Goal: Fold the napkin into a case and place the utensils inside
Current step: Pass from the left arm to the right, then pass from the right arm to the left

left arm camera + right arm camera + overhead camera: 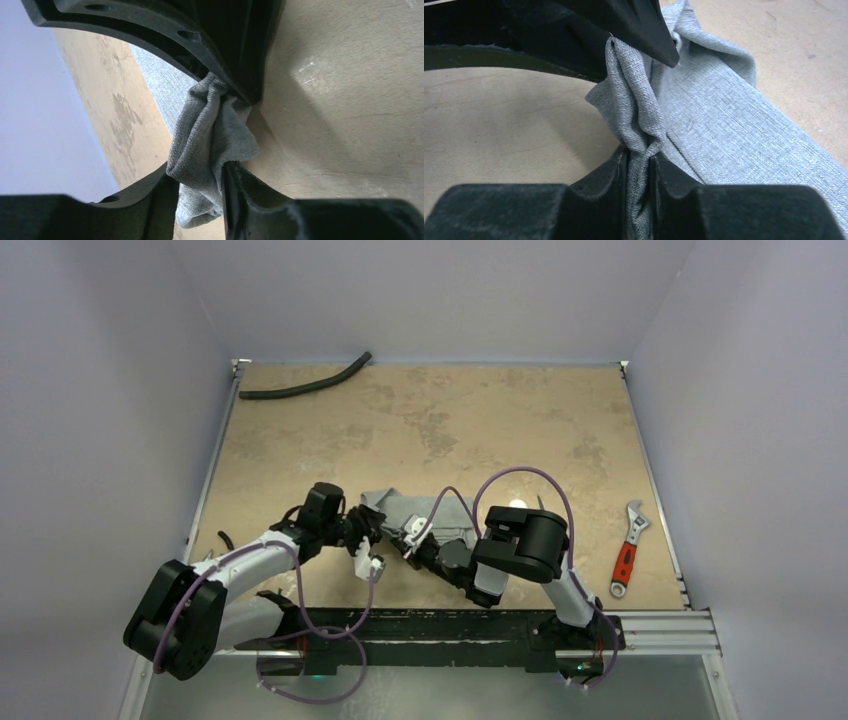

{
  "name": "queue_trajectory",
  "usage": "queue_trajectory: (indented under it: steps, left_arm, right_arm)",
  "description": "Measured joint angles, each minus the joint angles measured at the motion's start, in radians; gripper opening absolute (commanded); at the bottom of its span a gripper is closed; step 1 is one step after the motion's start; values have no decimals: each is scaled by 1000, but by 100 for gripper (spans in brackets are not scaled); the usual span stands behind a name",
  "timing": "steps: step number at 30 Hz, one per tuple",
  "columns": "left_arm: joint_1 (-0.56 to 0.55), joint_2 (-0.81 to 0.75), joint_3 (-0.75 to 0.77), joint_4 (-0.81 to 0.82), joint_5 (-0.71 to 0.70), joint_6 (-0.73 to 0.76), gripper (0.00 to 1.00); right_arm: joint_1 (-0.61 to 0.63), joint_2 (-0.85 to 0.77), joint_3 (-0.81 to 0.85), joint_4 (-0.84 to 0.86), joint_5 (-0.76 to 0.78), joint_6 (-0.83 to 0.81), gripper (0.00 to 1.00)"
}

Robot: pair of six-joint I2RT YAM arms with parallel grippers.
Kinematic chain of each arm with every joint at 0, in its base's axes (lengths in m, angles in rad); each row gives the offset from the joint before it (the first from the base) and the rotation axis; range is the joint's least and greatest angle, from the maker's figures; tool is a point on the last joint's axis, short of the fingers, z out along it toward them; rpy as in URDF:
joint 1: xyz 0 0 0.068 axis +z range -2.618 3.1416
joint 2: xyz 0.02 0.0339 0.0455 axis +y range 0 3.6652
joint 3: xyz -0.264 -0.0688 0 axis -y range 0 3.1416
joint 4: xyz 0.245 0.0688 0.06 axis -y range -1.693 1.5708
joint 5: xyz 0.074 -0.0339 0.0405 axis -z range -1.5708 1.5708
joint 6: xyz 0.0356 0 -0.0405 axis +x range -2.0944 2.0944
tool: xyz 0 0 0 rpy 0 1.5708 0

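The grey napkin (425, 510) lies bunched and partly folded near the table's front middle, between my two grippers. My left gripper (368, 532) is shut on a gathered corner of it at its left side; the left wrist view shows the cloth (210, 135) pinched between the fingers (200, 197). My right gripper (413, 546) is shut on a bunched edge at the napkin's near side; the right wrist view shows the cloth (724, 130) running away from the closed jaws (640, 167) as a flat folded band. A small white spoon (517, 503) peeks out behind the right arm. The dark stick utensil's tip shows just right of the spoon.
A red-handled wrench (627, 548) lies at the right edge of the table. A long black curved hose (305, 386) lies at the back left. The right arm's elbow (525, 540) hangs over the front right of the napkin. Purple cables loop over both arms.
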Motion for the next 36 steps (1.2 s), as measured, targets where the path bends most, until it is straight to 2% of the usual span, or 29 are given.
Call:
queue_trajectory:
  steps: [2, 4, 5, 9, 22, 32, 36]
  left_arm:
    - [0, 0, 0, -11, 2, -2, 19]
    - [0, 0, 3, -26, 3, -3, 2]
    - [0, 0, 5, -34, 4, -3, 0]
    - [0, 6, 23, -56, 8, -20, 0]
    - [0, 20, 39, -85, 11, -49, 0]
    - [0, 26, 45, -90, 10, -64, 0]
    - [0, 26, 45, -90, 10, -74, 0]
  right_arm:
    - [0, 0, 0, -1, -9, 0, 32]
    - [0, 0, 0, -1, -17, -2, 38]
    - [0, 0, 0, -2, -18, -3, 40]
    - [1, 0, -1, -2, -22, -15, 44]
    - [1, -26, -4, -37, 12, -89, 46]
    - [34, -39, -4, -55, 36, -154, 54]
    - [48, -47, -4, -63, 58, -185, 63]
